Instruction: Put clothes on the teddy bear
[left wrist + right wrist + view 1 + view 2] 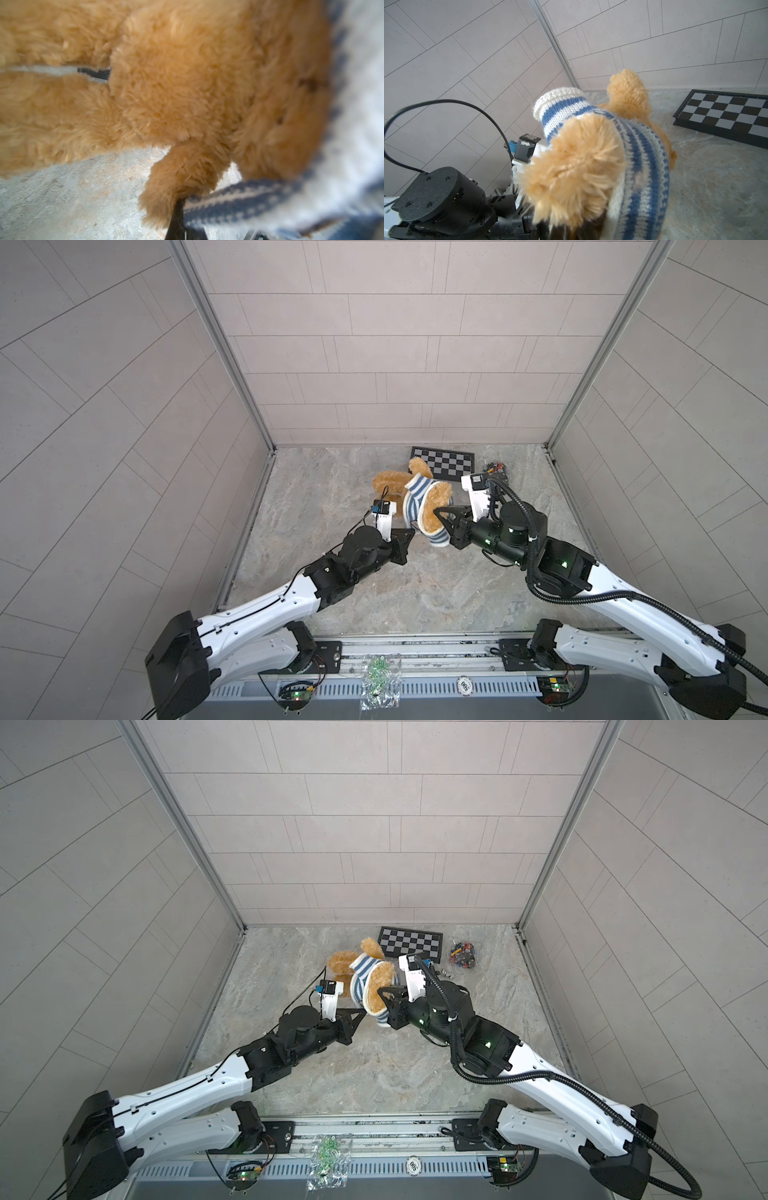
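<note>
The teddy bear (434, 510) (376, 990), golden-brown and fuzzy, hangs between both grippers above the back of the table. A blue-and-white striped sweater (413, 499) (641, 166) is partly over it, with one empty sleeve (560, 108) sticking up. My left gripper (411, 531) (182, 205) is shut on the sweater's striped hem (239, 203), right beside a furry paw (178, 182). My right gripper (436, 513) (564, 228) is shut, its fingers buried in the bear's fur (571, 166) next to the sweater's white edge. The bear's face is hidden.
A folded chessboard (442, 463) (724, 116) lies at the back, just behind the bear. A bag of small coloured parts (462, 955) sits to its right. Tiled walls enclose three sides. A plastic bag (380, 680) lies on the front rail.
</note>
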Robot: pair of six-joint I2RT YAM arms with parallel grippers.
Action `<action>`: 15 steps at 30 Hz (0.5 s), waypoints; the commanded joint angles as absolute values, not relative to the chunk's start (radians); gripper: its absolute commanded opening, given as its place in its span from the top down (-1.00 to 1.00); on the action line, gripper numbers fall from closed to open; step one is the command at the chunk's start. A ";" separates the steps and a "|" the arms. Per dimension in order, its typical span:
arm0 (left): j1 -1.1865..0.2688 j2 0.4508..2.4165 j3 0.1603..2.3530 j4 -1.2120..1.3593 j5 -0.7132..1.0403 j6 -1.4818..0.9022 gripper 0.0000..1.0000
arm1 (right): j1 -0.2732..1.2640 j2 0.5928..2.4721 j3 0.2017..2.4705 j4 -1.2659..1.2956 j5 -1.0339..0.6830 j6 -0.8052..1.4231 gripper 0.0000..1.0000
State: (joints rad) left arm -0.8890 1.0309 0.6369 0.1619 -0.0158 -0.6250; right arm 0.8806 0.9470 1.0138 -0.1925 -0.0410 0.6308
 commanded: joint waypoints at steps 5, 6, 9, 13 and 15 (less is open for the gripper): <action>-0.911 0.970 0.654 0.097 -0.037 -0.581 0.89 | 0.879 0.898 0.950 -0.006 0.060 0.729 1.00; -0.925 0.954 0.658 0.094 -0.038 -0.580 0.80 | 0.880 0.896 0.937 0.009 0.087 0.737 1.00; -0.960 0.884 0.652 0.087 -0.040 -0.592 0.54 | 0.891 0.901 0.893 0.122 0.179 0.742 1.00; -0.977 0.774 0.614 0.109 -0.016 -0.653 0.27 | 0.903 0.934 0.904 0.184 0.232 0.737 1.00; -0.993 0.740 0.594 0.154 -0.004 -0.691 0.09 | 0.908 0.949 0.903 0.226 0.253 0.738 1.00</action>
